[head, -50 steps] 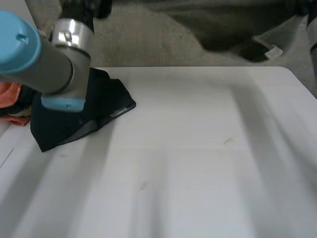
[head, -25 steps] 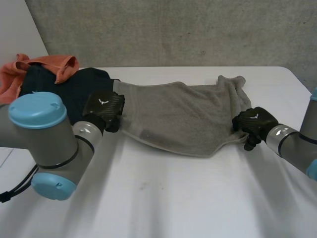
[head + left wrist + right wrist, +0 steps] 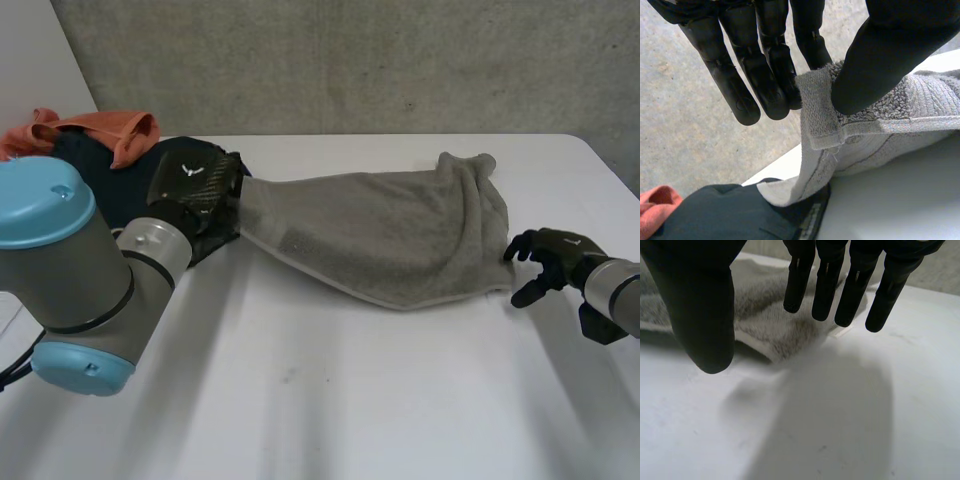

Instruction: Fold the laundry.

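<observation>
The right hand [image 3: 555, 250] has let go of the grey terry towel [image 3: 390, 235], fingers spread just right of it. The left hand [image 3: 195, 185] pinches its hemmed left corner above the white table [image 3: 350, 400].

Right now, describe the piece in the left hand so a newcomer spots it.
On the white table, the grey towel stretches from the left hand, pinching its corner, toward the open right hand. Unlike the dark garment and orange cloth heaped beside the left hand, it is pale, looped and spread out.

Towel [image 3: 390, 235] across table [image 3: 350, 400], clothes pile [image 3: 100, 128] at its left end, perhaps overlapped.
</observation>
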